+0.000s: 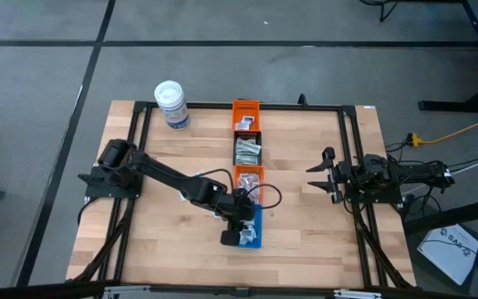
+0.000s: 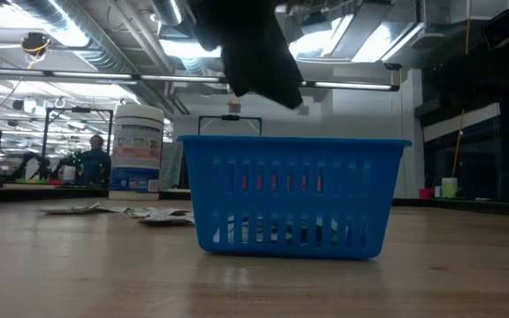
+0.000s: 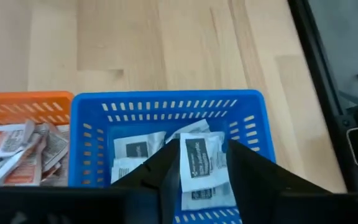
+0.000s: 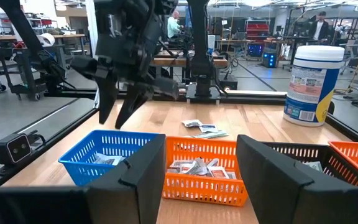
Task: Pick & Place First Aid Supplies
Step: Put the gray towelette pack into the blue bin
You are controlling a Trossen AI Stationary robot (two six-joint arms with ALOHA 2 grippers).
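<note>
My left gripper [image 3: 205,163] hangs directly above the blue slotted plastic bin [image 3: 166,109], jaws parted, with a small white black-printed packet [image 3: 199,163] showing between them; I cannot tell whether it is gripped or already lying in the bin. Several white packets rest inside that bin. The adjoining orange plastic bin [image 3: 27,101] holds red-printed packets. A few loose packets [image 4: 202,129] remain on the wooden surface [image 1: 305,158] beyond the bins, so sorting is judged partly complete. My right gripper [image 1: 326,174] waits at the right side, jaws released, grasping nothing.
</note>
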